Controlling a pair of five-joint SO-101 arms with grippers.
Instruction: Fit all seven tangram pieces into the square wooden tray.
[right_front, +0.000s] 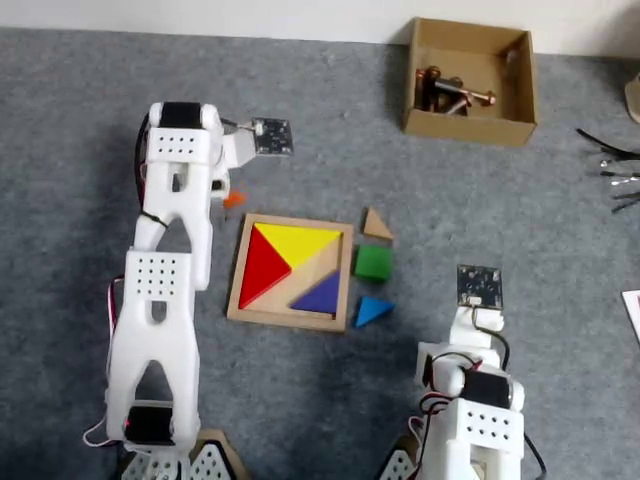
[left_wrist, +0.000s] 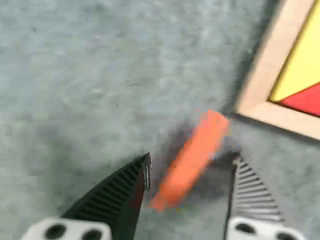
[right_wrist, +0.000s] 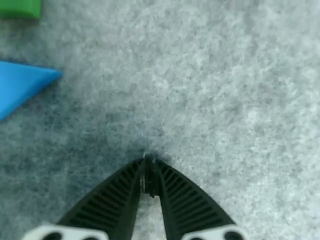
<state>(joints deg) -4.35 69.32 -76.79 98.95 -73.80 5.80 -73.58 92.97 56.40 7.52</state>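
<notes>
Currently: left pincer (left_wrist: 191, 160) spread, straddling orange piece (left_wrist: 192, 157) on desk (left_wrist: 75, 75) just outside tray (left_wrist: 260, 85) corner, likely set for a pick. Right pincer (right_wrist: 149, 165) pressed together, parked near blue triangle (right_wrist: 20, 87), clear of the tray.

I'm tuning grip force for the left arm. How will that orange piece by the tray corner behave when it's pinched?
The orange piece looks like a rigid flat block, so it probably won't flex. It is thin and narrow between the open jaws of the left gripper, so it may twist or tip. The carpet should keep it from sliding.
</notes>
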